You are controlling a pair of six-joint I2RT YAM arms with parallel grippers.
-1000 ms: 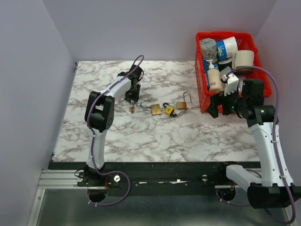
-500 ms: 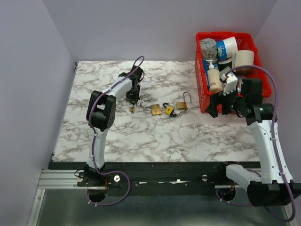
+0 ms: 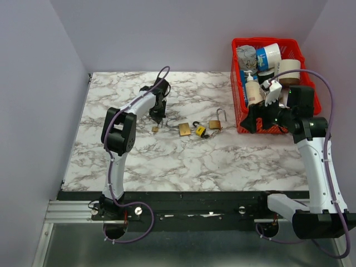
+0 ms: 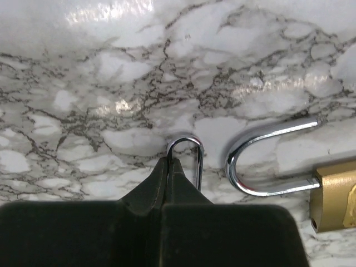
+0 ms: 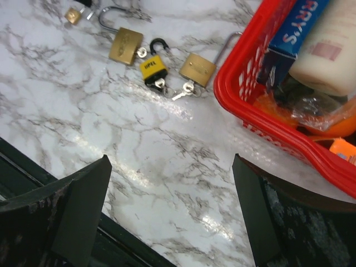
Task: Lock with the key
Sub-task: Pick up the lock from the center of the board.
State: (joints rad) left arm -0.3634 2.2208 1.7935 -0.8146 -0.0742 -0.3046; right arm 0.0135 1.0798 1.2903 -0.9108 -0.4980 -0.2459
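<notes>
Several padlocks lie in a row mid-table: a tiny brass one point(image 3: 155, 129), a larger brass one point(image 3: 184, 129) with an open chrome shackle point(image 4: 261, 161), a yellow-and-black one point(image 5: 153, 67) and another brass one point(image 5: 197, 68) beside the basket. A small key point(image 5: 181, 93) lies by the yellow padlock. My left gripper point(image 4: 169, 161) is shut, its tips pinched on one leg of the tiny padlock's thin shackle point(image 4: 192, 146); that padlock's body is hidden under the fingers. My right gripper point(image 5: 172, 211) hangs wide open above bare marble, right of the padlocks.
A red basket point(image 3: 240, 108) full of bottles, tape rolls and packets stands at the back right, close to my right wrist. Its red rim point(image 5: 245, 111) fills the upper right of the right wrist view. The table's dark front edge point(image 5: 128, 245) runs below.
My left gripper has closed from partly open onto the tiny padlock's shackle. The right arm has lifted and shifted slightly toward the basket.
</notes>
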